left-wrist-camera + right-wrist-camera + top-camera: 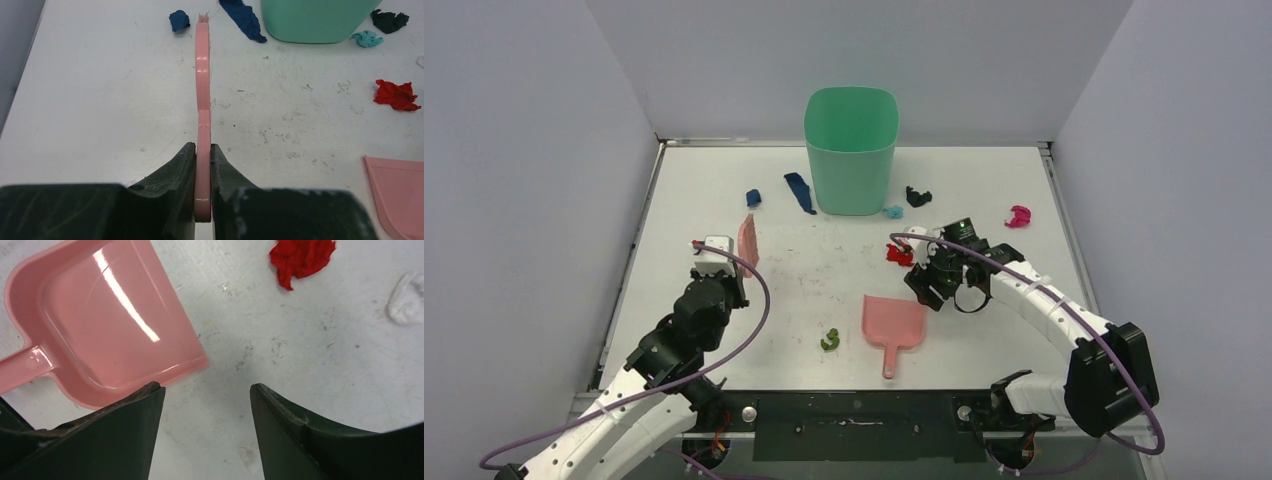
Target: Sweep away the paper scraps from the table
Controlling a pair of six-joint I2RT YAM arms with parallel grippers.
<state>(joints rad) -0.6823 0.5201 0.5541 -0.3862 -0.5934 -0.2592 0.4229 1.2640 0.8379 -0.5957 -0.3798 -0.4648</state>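
Beside dustpan [100,315] edge (probably clear), right gripper [205,395] gapes.

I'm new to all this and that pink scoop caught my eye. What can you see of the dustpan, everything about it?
The dustpan is pink, glossy plastic by the look of it: a shallow square tray with raised walls on three sides, a flat open lip and a short straight handle. It lies flat on the white table, empty, lip toward the far side, handle toward the arms. The right pincer hangs open just by its lip, not gripping it.
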